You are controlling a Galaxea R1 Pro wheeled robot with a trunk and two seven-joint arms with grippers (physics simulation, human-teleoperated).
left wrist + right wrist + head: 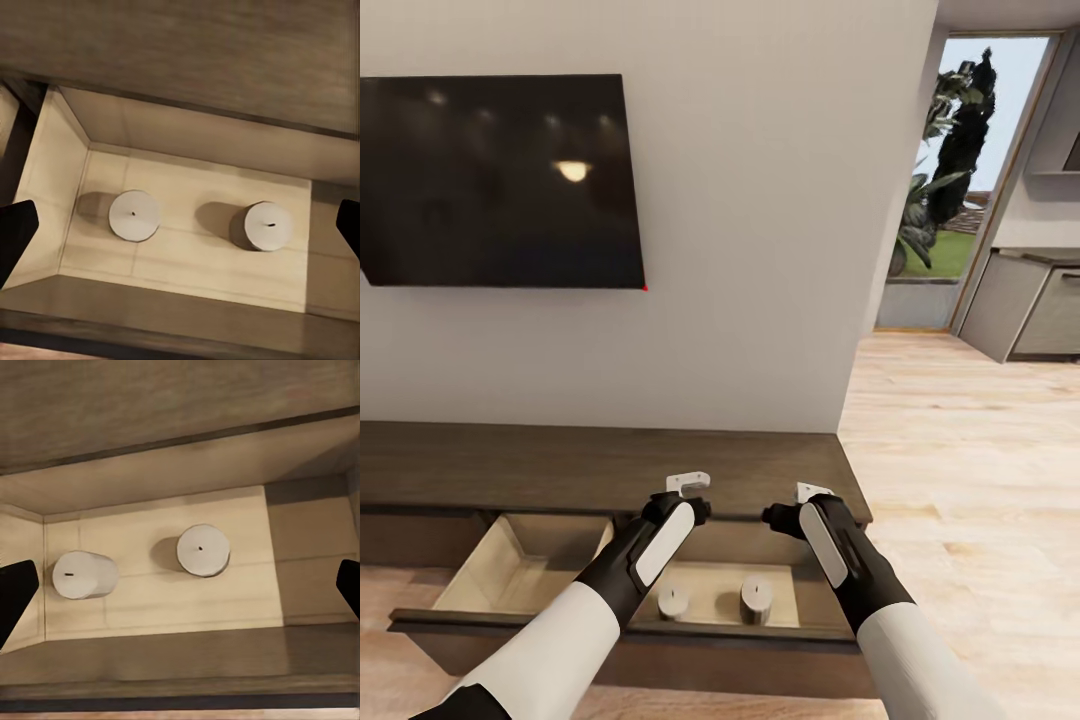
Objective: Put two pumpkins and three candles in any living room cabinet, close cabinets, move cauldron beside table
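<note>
The long dark-brown cabinet (590, 465) stands against the wall with two drawers pulled out. The right-hand drawer (712, 585) holds two grey-beige candles (673, 600) (756, 599), standing apart on its pale floor. Both arms hang over this drawer. My left gripper (678, 512) is open above the candles (134, 215) (268, 225), its fingertips (15, 234) spread wide and holding nothing. My right gripper (800, 515) is open too, over the same candles (84, 574) (202, 550). The pumpkins, cauldron and table are out of view.
The left-hand drawer (525, 565) is open with a bare pale inside. A dark TV (500, 180) hangs on the wall above the cabinet. To the right, wood floor (970, 460) runs to a doorway with a plant (950, 150) and grey kitchen units (1030, 300).
</note>
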